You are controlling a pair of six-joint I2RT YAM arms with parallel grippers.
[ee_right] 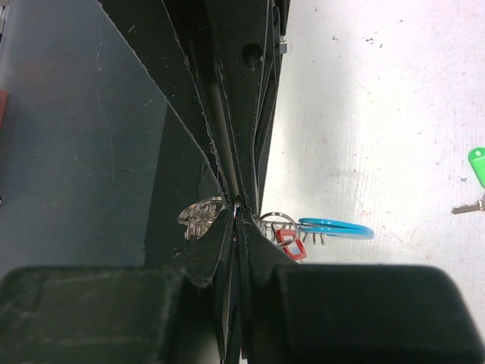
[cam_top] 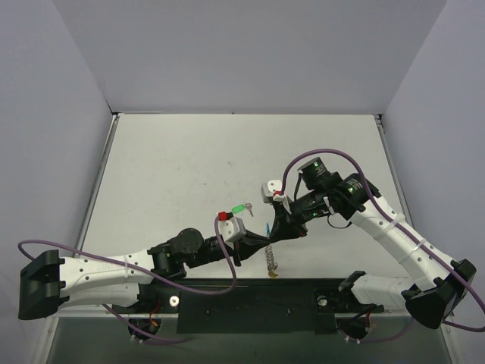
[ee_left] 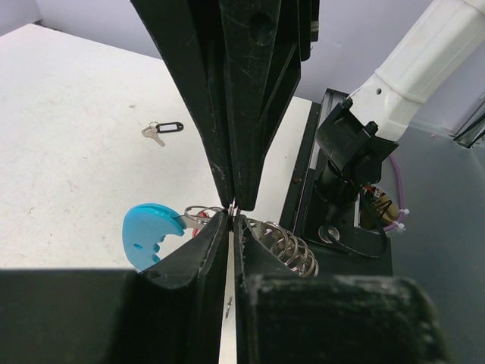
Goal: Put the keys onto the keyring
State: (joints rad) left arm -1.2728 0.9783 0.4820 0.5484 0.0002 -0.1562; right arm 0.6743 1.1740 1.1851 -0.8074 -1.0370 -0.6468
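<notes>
keyring (ee_left: 292,247): a silvery coiled-wire loop, caught between both arms at the lower centre of the top view. in the left wrist view its coils bulge out to the right of my fingers. i can't tell if the hanging coil end rests on the table.
blue tag (ee_left: 150,232): on the ring, sticking out to the left of the fingers in the left wrist view, its flat face towards the camera.
red tag (ee_right: 289,241): small, just under the blue one in the right wrist view, right of the fingers.
green-tagged key (cam_top: 242,206): lying on the white table (cam_top: 189,159), just up and left of where the grippers meet in the top view. it is not on the ring. the bright green tag shows at the right edge of the right wrist frame.
black-tagged key (ee_left: 163,130): flat on the table in the upper left of the left wrist frame, well away from the ring.
left gripper (ee_left: 233,209): fingers pressed almost together, with only a sliver between them. the tips pinch the ring wire.
right gripper (ee_right: 237,203): fingers squeezed together the same way, tips on the ring. the wire is thin and partly hidden there, so i read it as probably gripped.
arms: the two grippers meet almost tip to tip.
</notes>
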